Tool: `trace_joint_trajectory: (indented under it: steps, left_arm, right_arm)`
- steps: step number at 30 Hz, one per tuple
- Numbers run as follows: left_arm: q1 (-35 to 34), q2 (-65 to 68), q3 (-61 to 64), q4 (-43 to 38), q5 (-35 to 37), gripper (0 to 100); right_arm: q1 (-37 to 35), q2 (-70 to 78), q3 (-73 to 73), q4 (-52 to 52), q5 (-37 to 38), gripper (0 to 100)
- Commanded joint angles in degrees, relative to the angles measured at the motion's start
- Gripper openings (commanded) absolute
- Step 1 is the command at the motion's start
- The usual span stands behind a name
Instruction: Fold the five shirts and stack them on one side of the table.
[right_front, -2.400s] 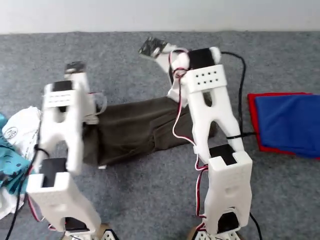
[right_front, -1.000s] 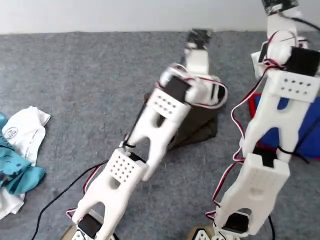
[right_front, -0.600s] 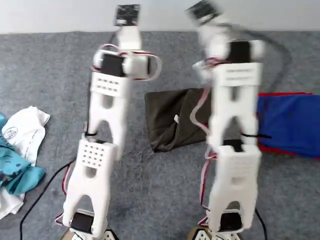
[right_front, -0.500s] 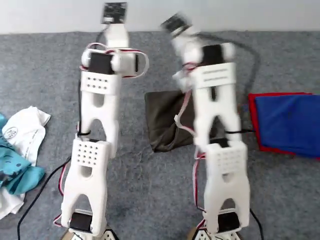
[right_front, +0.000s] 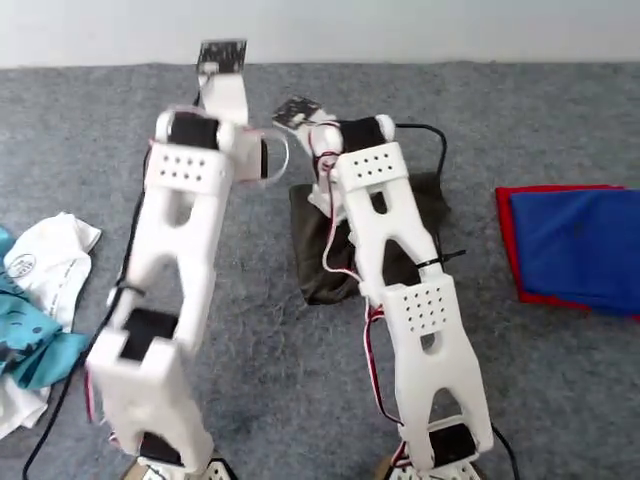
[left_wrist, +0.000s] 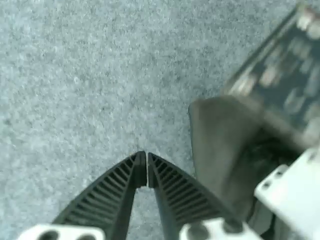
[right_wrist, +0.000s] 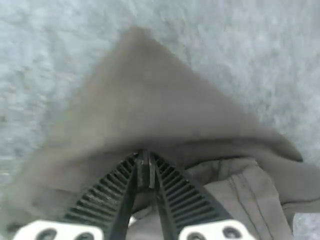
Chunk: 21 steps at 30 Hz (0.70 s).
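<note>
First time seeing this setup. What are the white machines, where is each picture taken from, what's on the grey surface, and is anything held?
The two white machines are small robot arms, the left arm and the right arm, each ending in jaws. One picture looks down from a fixed camera above. The other two come from a camera on each arm's wrist, looking along its jaws. On the grey carpet lie a folded dark olive shirt in the middle, a blue shirt stacked on a red shirt at one side, and a crumpled white shirt and teal shirt at the other. The right jaws appear shut on the dark olive shirt. The left jaws are shut, holding nothing, over bare carpet beside it.
</note>
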<state>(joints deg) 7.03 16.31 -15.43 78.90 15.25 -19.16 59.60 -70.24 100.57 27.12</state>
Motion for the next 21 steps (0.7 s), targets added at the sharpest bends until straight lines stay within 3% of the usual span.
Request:
trace_joint_trajectory:
  steps: [1, 4, 9, 14, 21]
  left_arm:
    - [0.79, -14.68, 31.16, -24.79, -1.05, 1]
    - [0.44, -20.48, 44.79, -39.21, 0.79, 1]
    - [0.44, -20.31, 55.43, -53.01, 0.88, 1]
    - [-1.67, -19.43, 54.11, -52.48, 0.88, 1]
    - [-1.67, -19.43, 54.20, -52.48, 0.88, 1]
  right_arm:
    - [3.12, 0.13, -2.02, 2.33, -0.26, 0.8]
    - [4.53, 0.57, -2.02, 2.33, -0.26, 0.8]
    - [6.90, 0.57, -1.93, 2.42, -0.26, 0.8]
    - [8.57, -0.66, 3.52, 2.51, -0.26, 0.8]
    - [10.24, -15.43, 25.41, 2.42, -0.18, 0.8]
